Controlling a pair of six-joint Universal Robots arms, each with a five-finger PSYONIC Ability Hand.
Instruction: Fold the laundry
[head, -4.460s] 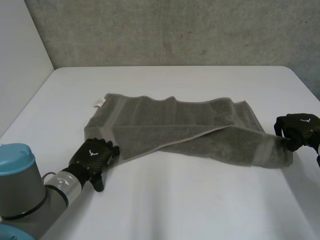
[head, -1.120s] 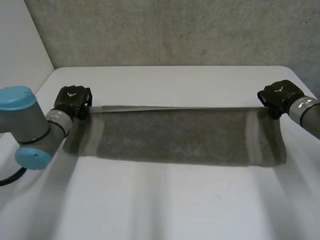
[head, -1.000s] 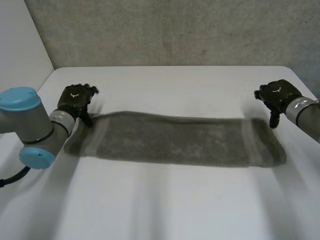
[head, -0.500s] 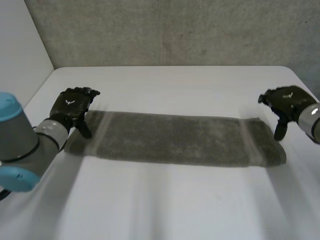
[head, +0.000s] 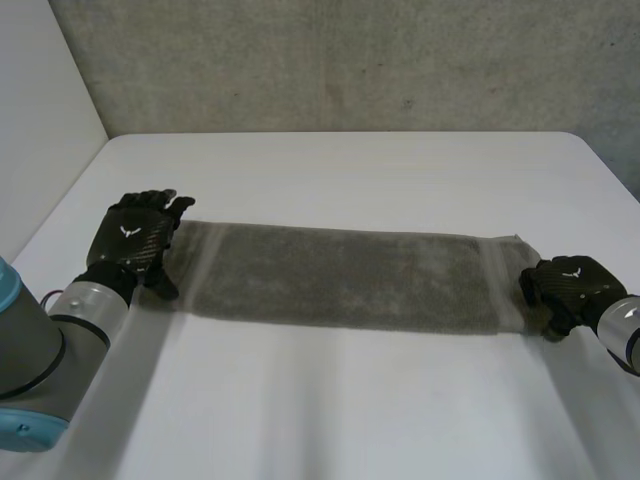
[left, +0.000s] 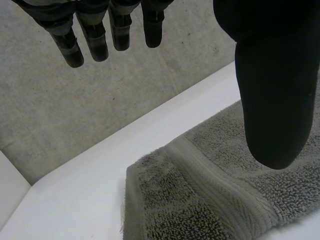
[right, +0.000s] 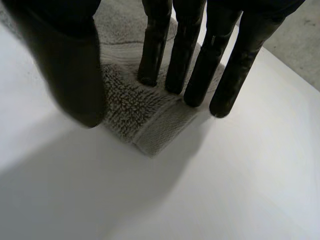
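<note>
- The left arm (head: 40, 350) comes in over the table's (head: 330, 400) near left corner, and the right arm (head: 625, 335) over its right edge.
- The right hand (head: 565, 290) sits at the near right corner of the towel (head: 340, 280). Its wrist view shows the hand (right: 192, 65) spread, with straight fingers (right: 155, 50) reaching down onto the towel's corner (right: 130, 107). The thumb stands apart on the other side of that corner, and nothing is pinched.
- The towel lies flat as one long grey strip across the middle of the table, running from near the left edge to near the right edge, its long sides roughly parallel to the near edge.
- The left hand (head: 135, 245) is at the towel's left end. In its wrist view the hand (left: 270, 90) is wide, fingers straight and thumb well apart, raised above the towel's banded end (left: 200, 200) and holding nothing.
- Beyond the towel, bare table runs to the far edge, where a grey concrete wall (head: 350, 60) rises.
</note>
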